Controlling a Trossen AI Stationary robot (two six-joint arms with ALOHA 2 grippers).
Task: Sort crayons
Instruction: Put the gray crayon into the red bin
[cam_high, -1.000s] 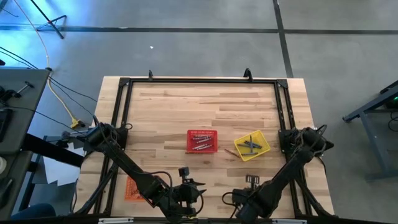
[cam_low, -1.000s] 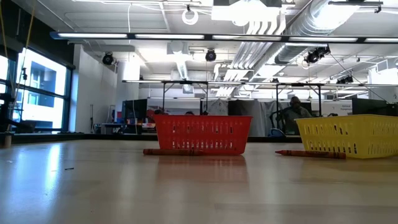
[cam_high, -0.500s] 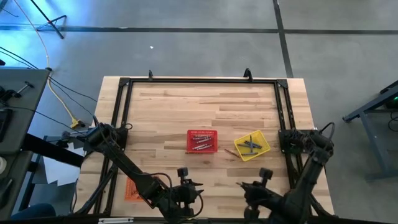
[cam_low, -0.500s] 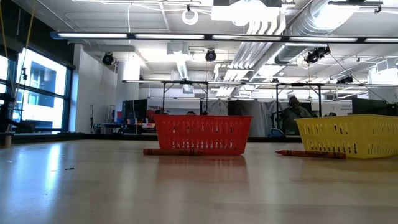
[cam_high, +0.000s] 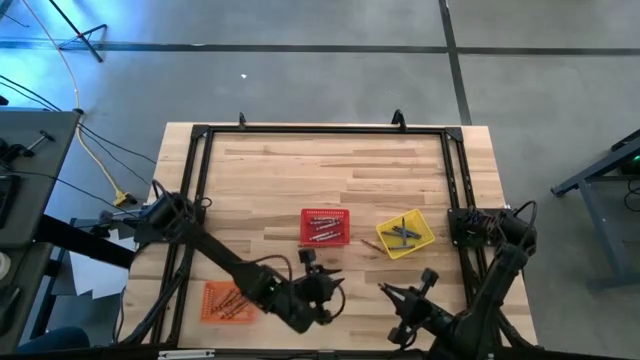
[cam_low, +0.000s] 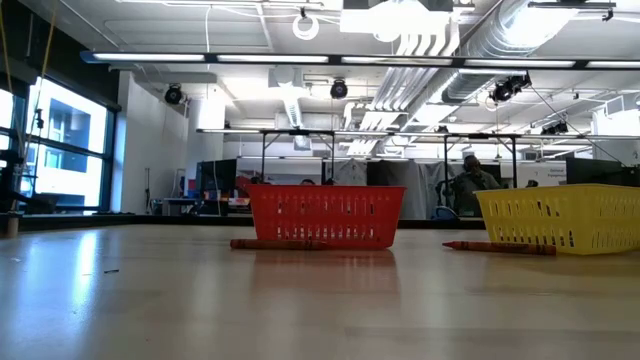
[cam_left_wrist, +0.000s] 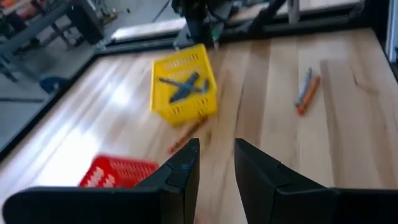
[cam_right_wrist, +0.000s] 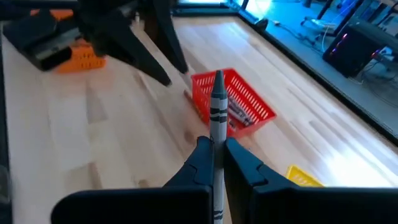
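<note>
1. Right claw (cam_right_wrist: 216, 149) is clamped tight on a grey crayon (cam_right_wrist: 217, 99), poised above the surface's (cam_high: 280, 170) near edge, short of the baskets.
2. Left claw (cam_left_wrist: 214, 165) hangs beside it, fingers partly apart, holding nothing.
3. Sorted so far: crayons lie in the red basket (cam_high: 324, 227), the yellow basket (cam_high: 405, 233) and the orange basket (cam_high: 222, 299).
4. Left to do: a loose crayon beside the yellow basket (cam_high: 371, 243), another against the red one (cam_low: 276, 243), and a pair on the bare wood (cam_left_wrist: 306, 91).

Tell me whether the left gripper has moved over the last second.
Yes. In the high view the left gripper has shifted closer to the red basket.
</note>
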